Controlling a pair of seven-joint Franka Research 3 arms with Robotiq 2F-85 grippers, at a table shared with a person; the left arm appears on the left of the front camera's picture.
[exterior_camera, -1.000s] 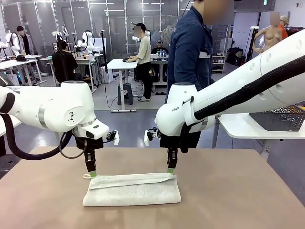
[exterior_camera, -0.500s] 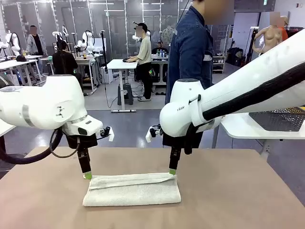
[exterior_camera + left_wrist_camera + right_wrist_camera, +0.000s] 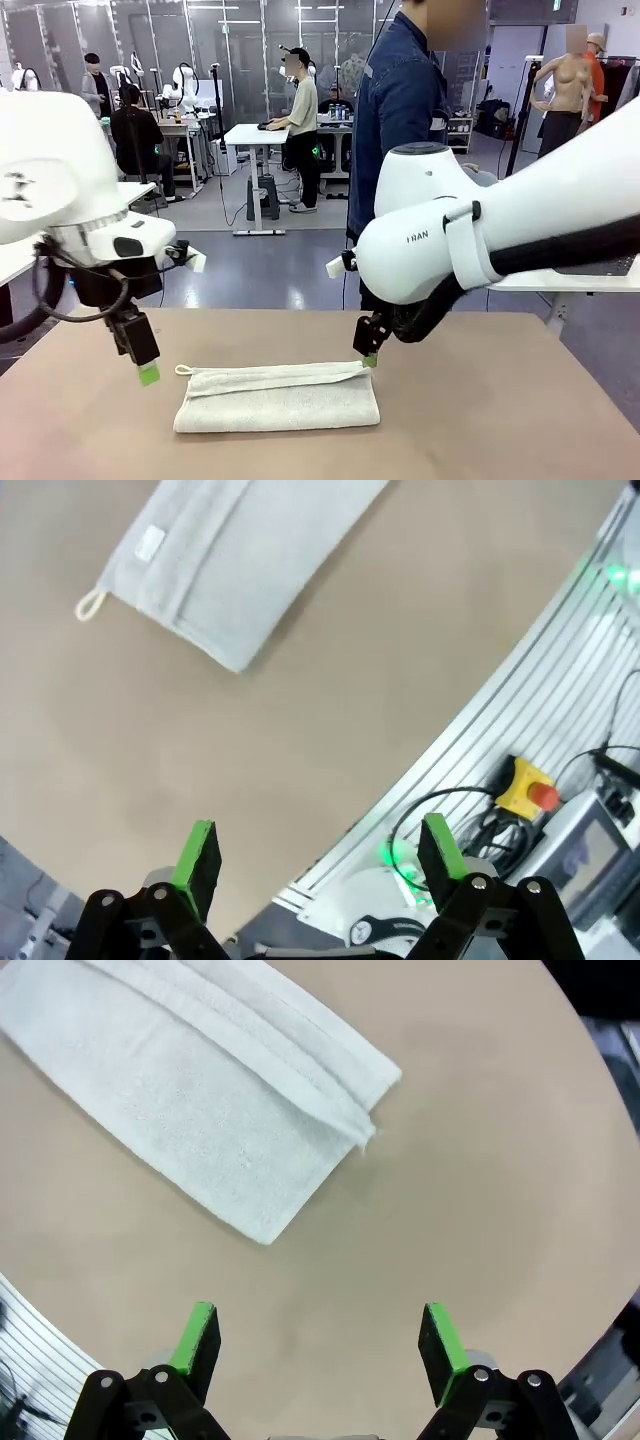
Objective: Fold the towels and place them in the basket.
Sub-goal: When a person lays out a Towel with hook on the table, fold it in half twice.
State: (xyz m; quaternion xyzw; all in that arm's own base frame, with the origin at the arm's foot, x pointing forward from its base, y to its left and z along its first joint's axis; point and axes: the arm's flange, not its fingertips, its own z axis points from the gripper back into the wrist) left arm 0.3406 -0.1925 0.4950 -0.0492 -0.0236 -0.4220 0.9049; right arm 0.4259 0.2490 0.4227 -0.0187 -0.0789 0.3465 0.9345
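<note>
Left gripper point(image 3: 148, 373): jaws spread wide with nothing between them. It hangs tilted above the surface, off the towel's left end and apart from it.
Left fingers point(image 3: 200, 852): one green pad over bare tan top, the other over the gear beyond its edge in the wrist view; the towel lies well up the picture from them.
Right gripper point(image 3: 370, 358): jaws spread wide and empty, well above the surface.
Right fingertip, front view: green tip just beside the towel's far right corner; not touching it.
Right fingers point(image 3: 197, 1334): the wrist view shows them over bare surface, with the towel's end clear of both pads.
Towel point(image 3: 278, 398): pale off-white terry, folded into a long flat strip, a narrower folded band running along its far edge. It lies flat near the middle of the surface, long side across the picture, between the two grippers.
Loop point(image 3: 183, 369): small cord loop at the towel's far left corner, lying on the surface.
Label point(image 3: 152, 542): small white tag near the loop end.
Surface point(image 3: 500, 400): tan and matte.
Beyond the edge: ribbed metal rail, and a yellow box with a red button point(image 3: 530, 790).
Person point(image 3: 400, 110): dark blue jacket, standing at the far side behind the right arm.
</note>
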